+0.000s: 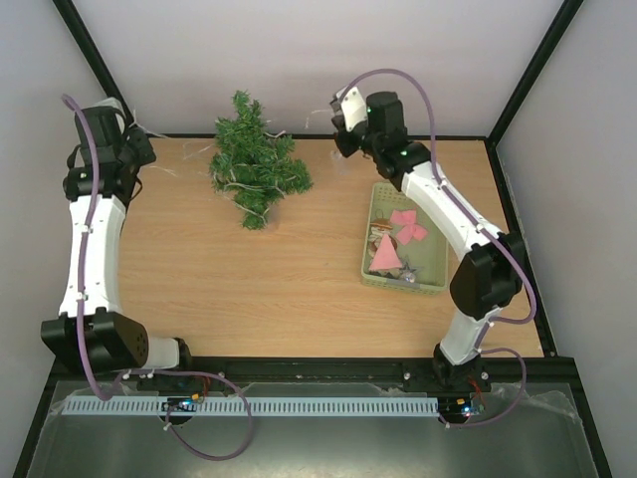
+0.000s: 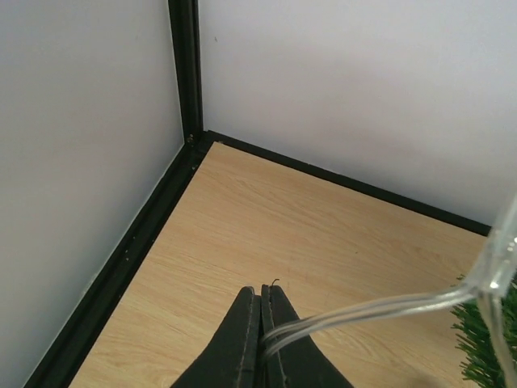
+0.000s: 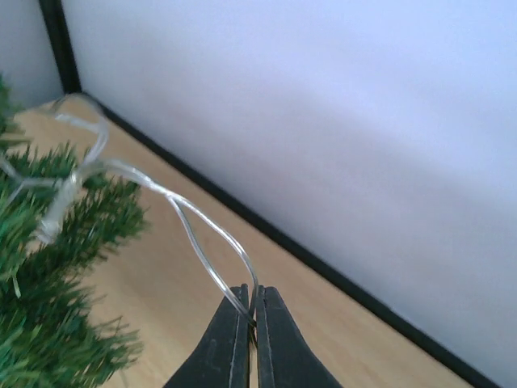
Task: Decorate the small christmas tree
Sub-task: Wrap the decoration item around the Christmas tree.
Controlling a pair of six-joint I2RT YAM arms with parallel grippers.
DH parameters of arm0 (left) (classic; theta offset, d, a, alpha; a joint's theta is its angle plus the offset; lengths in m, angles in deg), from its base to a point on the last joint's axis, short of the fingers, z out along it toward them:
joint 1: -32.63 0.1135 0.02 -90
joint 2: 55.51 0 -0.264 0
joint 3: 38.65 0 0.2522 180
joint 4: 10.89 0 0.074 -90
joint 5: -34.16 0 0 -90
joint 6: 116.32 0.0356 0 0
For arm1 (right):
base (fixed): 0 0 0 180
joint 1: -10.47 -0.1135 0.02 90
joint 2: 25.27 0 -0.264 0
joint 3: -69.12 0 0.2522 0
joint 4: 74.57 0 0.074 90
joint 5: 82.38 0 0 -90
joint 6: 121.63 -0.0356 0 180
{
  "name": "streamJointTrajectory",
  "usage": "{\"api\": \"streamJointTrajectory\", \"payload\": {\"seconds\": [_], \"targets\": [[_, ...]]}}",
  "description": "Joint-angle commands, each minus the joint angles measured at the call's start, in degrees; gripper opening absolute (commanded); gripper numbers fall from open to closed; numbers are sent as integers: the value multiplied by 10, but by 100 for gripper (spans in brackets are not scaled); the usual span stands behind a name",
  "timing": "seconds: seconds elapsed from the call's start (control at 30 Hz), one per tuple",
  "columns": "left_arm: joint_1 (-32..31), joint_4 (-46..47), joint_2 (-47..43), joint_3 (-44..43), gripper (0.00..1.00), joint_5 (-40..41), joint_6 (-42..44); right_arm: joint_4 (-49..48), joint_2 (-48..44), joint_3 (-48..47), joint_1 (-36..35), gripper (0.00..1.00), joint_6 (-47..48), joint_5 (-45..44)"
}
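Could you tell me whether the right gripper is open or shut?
Shut: the right gripper shows no gap, pinching the clear wire from the small christmas tree.

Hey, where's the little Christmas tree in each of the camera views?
Top external: small christmas tree, upper middle of the picture.
Left wrist: only a green branch tip, bottom right corner.
Right wrist: its branches fill the left edge.
Shared landmark: the clear light string running off the tree.

Left arm (image 1: 92,234): stretched forward, left of tree (image 1: 254,164); left gripper (image 2: 260,293) pinched on wire (image 2: 380,305).
Right arm (image 1: 448,214): elbow bent, right of tree; right gripper (image 3: 252,291) pinched on wire.
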Motion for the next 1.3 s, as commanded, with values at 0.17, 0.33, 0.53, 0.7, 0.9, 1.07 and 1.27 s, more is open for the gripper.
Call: {"api": "streamJointTrajectory", "payload": {"seconds": [0.17, 0.33, 0.53, 0.7, 0.9, 1.07, 1.27], "targets": [[3, -12, 21, -12, 2, 7, -24, 8, 17, -109, 10, 2, -3, -20], [5, -9, 80, -63, 2, 30, -26, 8, 39, -161, 27, 2, -12, -30], [7, 22, 166, -138, 8, -18, -43, 8, 56, -200, 42, 2, -12, -43], [4, 18, 247, -220, 8, -117, -69, 2, 61, -200, 55, 2, -14, -63], [-13, 70, 287, -230, 6, -214, -79, -28, 49, -179, 74, 2, -22, -103], [-21, 88, 310, -233, 12, -272, -89, -35, 32, -162, 94, 2, -29, -129], [-23, 35, 296, -238, 33, -365, -83, -55, -16, -109, 118, 2, -19, -109]]}}
